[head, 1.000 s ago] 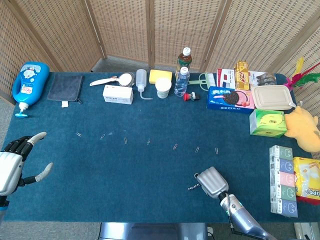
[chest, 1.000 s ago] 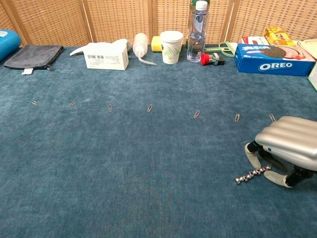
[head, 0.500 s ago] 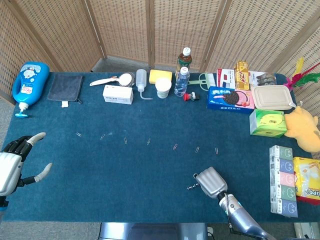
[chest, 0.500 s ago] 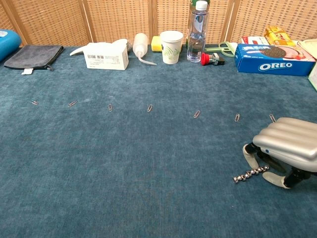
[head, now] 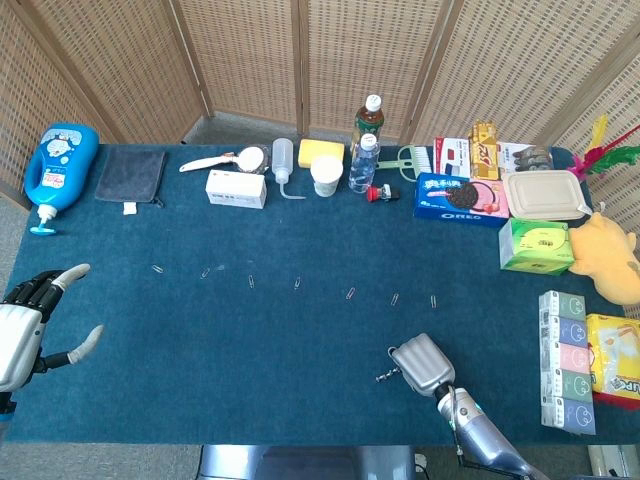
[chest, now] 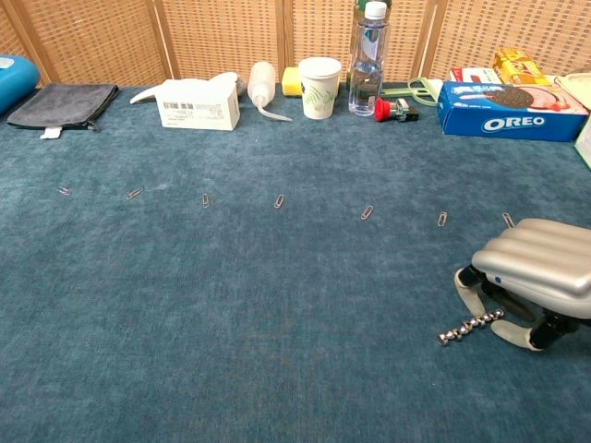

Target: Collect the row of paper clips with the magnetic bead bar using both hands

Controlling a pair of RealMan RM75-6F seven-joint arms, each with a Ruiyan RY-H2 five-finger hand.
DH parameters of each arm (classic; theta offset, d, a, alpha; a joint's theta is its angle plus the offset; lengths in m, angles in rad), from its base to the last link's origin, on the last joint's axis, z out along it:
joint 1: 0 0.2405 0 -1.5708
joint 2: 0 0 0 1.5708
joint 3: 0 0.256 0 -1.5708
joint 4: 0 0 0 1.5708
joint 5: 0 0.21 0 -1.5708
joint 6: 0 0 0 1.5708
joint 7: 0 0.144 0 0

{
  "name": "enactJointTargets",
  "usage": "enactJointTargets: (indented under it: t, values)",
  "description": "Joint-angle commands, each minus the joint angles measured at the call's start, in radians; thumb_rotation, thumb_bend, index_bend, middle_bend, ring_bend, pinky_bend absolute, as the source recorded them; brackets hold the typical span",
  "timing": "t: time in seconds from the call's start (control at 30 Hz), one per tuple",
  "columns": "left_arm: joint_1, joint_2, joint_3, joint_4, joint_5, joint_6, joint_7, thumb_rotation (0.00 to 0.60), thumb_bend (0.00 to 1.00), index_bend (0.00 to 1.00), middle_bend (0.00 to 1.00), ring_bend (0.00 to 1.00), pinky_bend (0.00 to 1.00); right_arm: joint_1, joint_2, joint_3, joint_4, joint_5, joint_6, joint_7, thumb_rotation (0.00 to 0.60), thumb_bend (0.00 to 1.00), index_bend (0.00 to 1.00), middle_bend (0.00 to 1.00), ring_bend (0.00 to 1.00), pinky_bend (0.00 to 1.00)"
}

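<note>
- A wide blue carpeted table (head: 300, 330) fills my view, with wicker screens behind it; I am working from its near edge.
- Along the far edge stands clutter I want to avoid: a blue bottle (head: 58, 170) at far left, a white box (head: 236, 188), a paper cup (head: 326, 175), a water bottle (head: 363, 162) and an Oreo box (head: 460, 197) toward the right.
- My right hand (head: 425, 362) sits near the front edge, right of centre, palm down, its fingers curled around one end of the magnetic bead bar (chest: 469, 327).
- My left hand (head: 28, 320) waits at the near left edge, well apart from everything, fingers spread and holding nothing.
- The bead bar, a short chain of shiny beads, pokes out leftward from under the right hand and lies just above or on the carpet; I cannot tell which.
- The paper clips (head: 297, 283) lie in a shallow row across the middle of the table, left to right, none touching the bar yet; the rightmost clip (chest: 507, 220) sits just beyond the right hand.
- To do this step well, I judge I should keep the bar low and level, sweep it slowly along the row beginning at the nearest right clip, and bring the left hand in to steady the free end.
</note>
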Motion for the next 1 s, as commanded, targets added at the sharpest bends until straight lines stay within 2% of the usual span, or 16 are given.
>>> enactJointTargets:
  t: [0.03,0.33,0.57,1.0]
  values:
    - [0.000,0.000,0.000,-0.001,0.002,0.000,0.001,0.294,0.50,0.15,0.25,0.21,0.27,0.001,0.003,0.001,-0.014,0.017,0.010,-0.009,0.600,0.45,0.58,0.79,0.83,0.90]
    - [0.001,-0.001,-0.001,-0.001,0.003,0.005,0.000,0.294,0.50,0.15,0.25,0.21,0.27,0.000,0.013,0.001,-0.038,0.040,0.030,-0.010,0.600,0.45,0.61,0.79,0.83,0.90]
    - [0.000,-0.005,-0.003,0.001,0.006,0.007,-0.002,0.291,0.50,0.15,0.25,0.20,0.27,-0.006,0.056,0.007,-0.084,0.024,0.065,0.017,0.600,0.45,0.61,0.80,0.84,0.90]
    - [-0.001,-0.006,-0.007,-0.007,0.015,0.015,0.002,0.292,0.50,0.15,0.25,0.20,0.27,-0.026,0.154,0.018,-0.188,-0.090,0.140,0.099,0.600,0.45,0.62,0.80,0.84,0.90]
